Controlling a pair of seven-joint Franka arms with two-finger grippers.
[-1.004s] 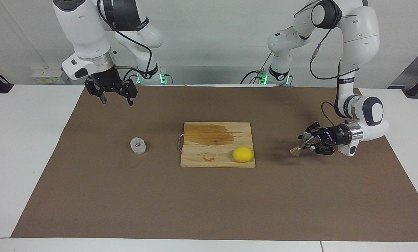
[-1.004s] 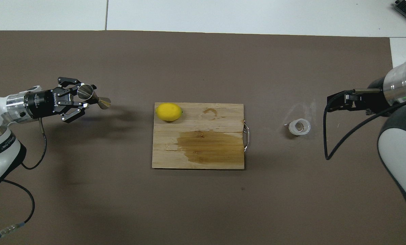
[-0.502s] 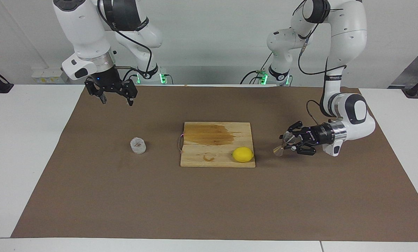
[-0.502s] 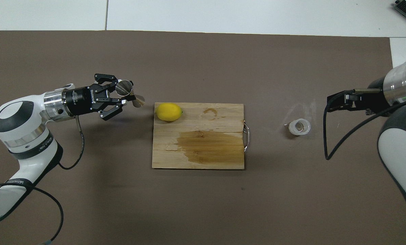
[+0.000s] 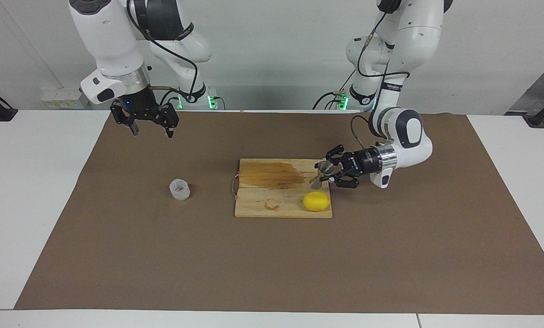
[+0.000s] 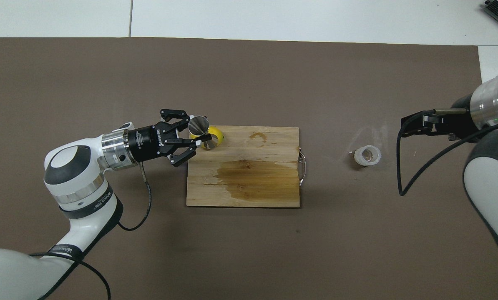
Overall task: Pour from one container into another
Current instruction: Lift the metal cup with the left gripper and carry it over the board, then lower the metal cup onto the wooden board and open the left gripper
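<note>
Left claw (image 5: 327, 172): I grip the jigger (image 5: 321, 173) at its waist, tilted, over the board (image 5: 272, 200)
Cup (image 5: 179, 189): on the table, below my right claw (image 5: 150, 132)
Right claw: wide, waiting

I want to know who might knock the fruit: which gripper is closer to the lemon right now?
Left. The left gripper, shut on the jigger, is over the board's edge beside the lemon. The right gripper waits, open, toward the right arm's end.

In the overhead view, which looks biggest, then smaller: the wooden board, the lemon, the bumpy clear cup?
1. Wooden board, far the biggest.
2. Bumpy clear cup and lemon: unsure, since the held jigger covers much of the lemon.
</note>
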